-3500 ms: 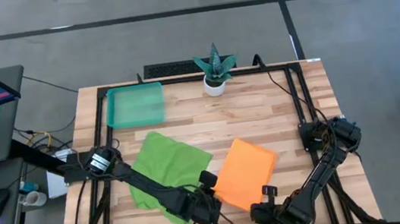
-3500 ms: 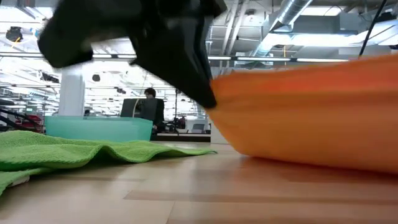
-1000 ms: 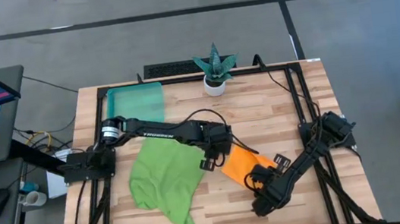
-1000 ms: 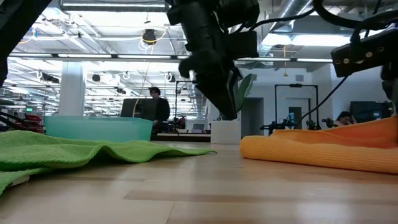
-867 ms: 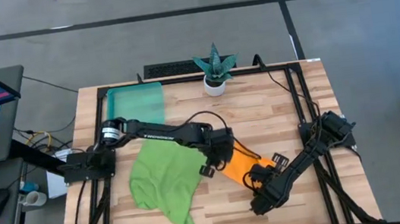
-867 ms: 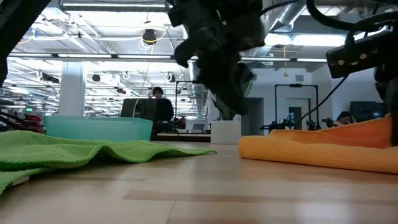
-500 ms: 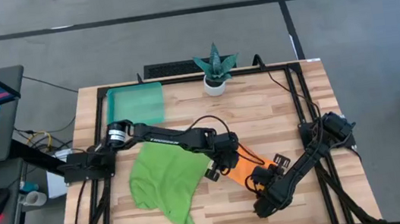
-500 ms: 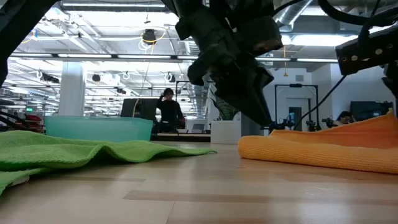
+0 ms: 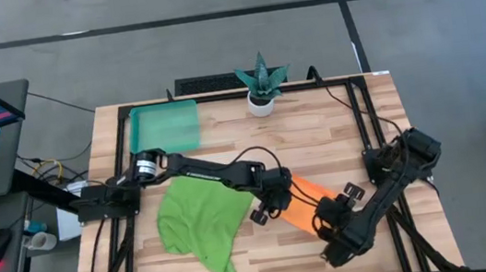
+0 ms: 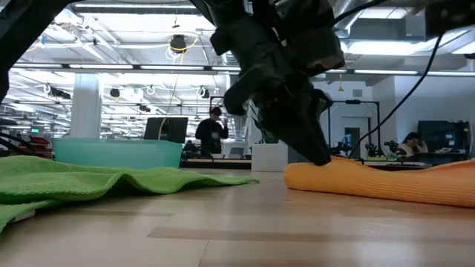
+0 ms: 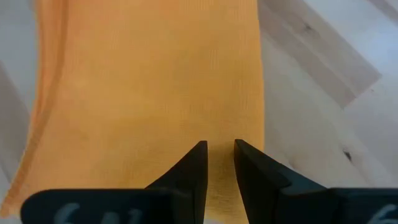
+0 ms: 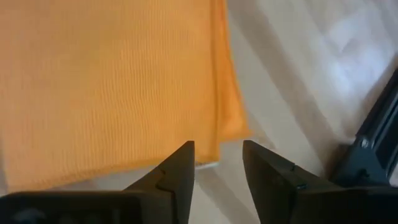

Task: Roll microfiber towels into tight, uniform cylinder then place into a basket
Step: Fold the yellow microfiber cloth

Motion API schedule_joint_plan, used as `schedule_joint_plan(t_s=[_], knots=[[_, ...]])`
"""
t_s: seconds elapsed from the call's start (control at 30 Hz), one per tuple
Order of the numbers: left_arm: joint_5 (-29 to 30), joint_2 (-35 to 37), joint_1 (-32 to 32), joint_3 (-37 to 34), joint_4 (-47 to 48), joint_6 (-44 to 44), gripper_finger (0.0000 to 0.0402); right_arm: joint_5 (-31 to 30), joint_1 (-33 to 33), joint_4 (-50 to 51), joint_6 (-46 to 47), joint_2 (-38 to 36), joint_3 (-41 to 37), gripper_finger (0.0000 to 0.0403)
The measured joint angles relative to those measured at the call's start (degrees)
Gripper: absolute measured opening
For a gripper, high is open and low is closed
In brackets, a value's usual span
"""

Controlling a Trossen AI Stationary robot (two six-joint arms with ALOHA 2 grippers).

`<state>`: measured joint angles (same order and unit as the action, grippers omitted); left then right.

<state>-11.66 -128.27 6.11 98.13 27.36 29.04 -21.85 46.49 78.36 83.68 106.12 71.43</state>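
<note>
Looking from the left, one teal basket (image 9: 165,129) sits at the far left of the table (image 9: 336,138), one green towel (image 9: 199,220) lies rumpled nearer. One folded orange towel (image 9: 300,205) lies mid-table; the left gripper (image 9: 268,209) reaches across and presses its left end, fingers (image 11: 193,171) slightly parted. The right gripper (image 9: 326,220) hovers at the right end, released, fingers (image 12: 177,174) apart.
</note>
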Motion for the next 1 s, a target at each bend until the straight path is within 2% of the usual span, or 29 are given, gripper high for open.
schedule_joint_plan(t_s=[0.27, 0.43, 0.53, 0.7, 0.83, 0.93, 1.0], knots=[[-0.02, 2.3, 2.64, 0.05, 1.46, -4.49, 0.0071, -10.75, 0.95, -5.53, 1.85, -10.02, -6.79, 0.0137], [-0.89, 5.72, 4.03, -0.32, 5.74, -6.24, 0.0071, -11.47, 0.31, -15.43, -0.66, -14.62, -12.09, 0.013], [-1.92, 8.82, 4.79, -4.24, 3.87, -7.47, 0.0071, -11.47, -0.35, -21.67, -4.3, -15.38, -14.48, 0.0128], [-1.82, 15.78, 5.05, -18.73, -10.13, -11.13, 0.0071, -11.37, -2.51, -27.08, -9.65, -14.49, -15.58, 0.0127], [0.2, 21.1, 4.51, -30.54, -32.55, -13.66, 0.007, -11.23, -4.97, -28.58, -14.44, -14.01, -15.56, 0.0127], [2.52, 21.52, 3.87, -35.99, -44.45, -14.82, 0.007, -10.99, -7.2, -28.22, -16.61, -13.99, -15.56, 0.0127], [4.44, 21.23, 3.4, -37.48, -47.26, -15.21, 0.007, -11.03, -8.5, -26.74, -17.73, -14.88, -15.56, 0.0127]])
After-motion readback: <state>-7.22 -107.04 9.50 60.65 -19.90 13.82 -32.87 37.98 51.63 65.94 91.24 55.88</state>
